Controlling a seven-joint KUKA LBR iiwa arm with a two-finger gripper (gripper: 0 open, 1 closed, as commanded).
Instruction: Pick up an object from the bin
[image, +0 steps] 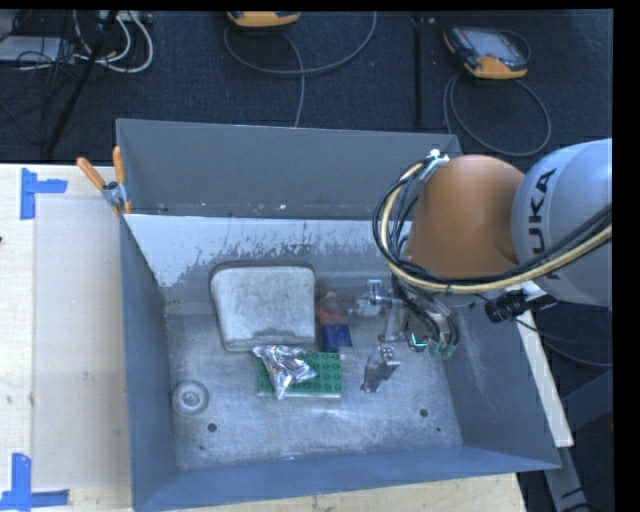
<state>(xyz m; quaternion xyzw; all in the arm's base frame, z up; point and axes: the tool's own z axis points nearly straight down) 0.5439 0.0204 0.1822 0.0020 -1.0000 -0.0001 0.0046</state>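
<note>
My gripper (377, 332) hangs low over the right middle of the bin floor, below the arm's wrist. Its two metal fingers (379, 368) stand apart, open, with nothing between them. Just left of the gap lies a small blue block (336, 337), and beside that a small reddish-brown piece (328, 304). A green studded building plate (318, 376) lies flat to the lower left of the gripper. A crumpled piece of silver foil (281, 366) rests on the plate's left part.
A grey square dish (262, 300) lies upside down left of the centre, against the bin's sloping back wall. A small clear round lid (189, 398) sits near the front left corner. The arm reaches in from the right.
</note>
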